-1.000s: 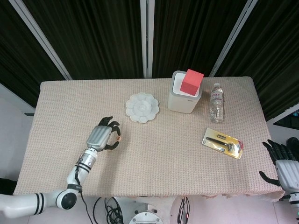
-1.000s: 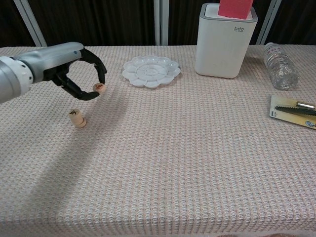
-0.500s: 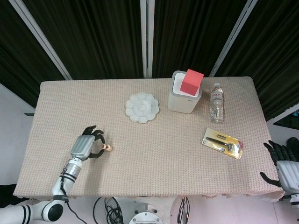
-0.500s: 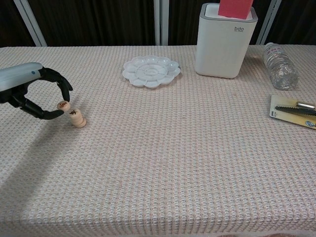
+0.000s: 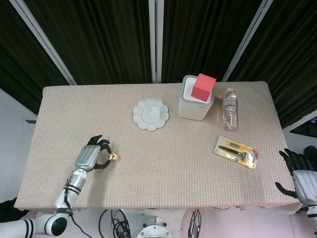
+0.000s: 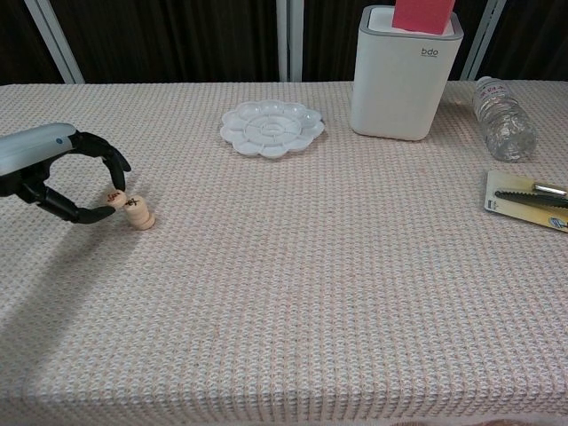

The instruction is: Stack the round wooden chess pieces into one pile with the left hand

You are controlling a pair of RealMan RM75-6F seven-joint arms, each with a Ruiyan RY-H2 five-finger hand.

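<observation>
Head view: we note the left hand (image 5: pixel 90 157) at the tabletop's (image 5: pixel 163 163) seven o'clock, fingers curled round a chess piece (image 5: pixel 108 158) just beside the pile (image 5: pixel 115 158). The right hand (image 5: pixel 303 179), fingers apart, idles off the four o'clock edge.

Chest view: the left hand (image 6: pixel 49 169) pinches the chess piece (image 6: pixel 114 198), tilted, touching the pile (image 6: pixel 138 213) at its nine o'clock. We judge the risk: a sideways nudge toppling the pile, or the tilted piece sliding off on release.

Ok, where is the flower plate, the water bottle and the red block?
flower plate (image 5: pixel 150 114): head view, on its middle well.
water bottle (image 5: pixel 229 110): head view, on its clear body.
red block (image 5: pixel 203 87): head view, on its top face.
</observation>
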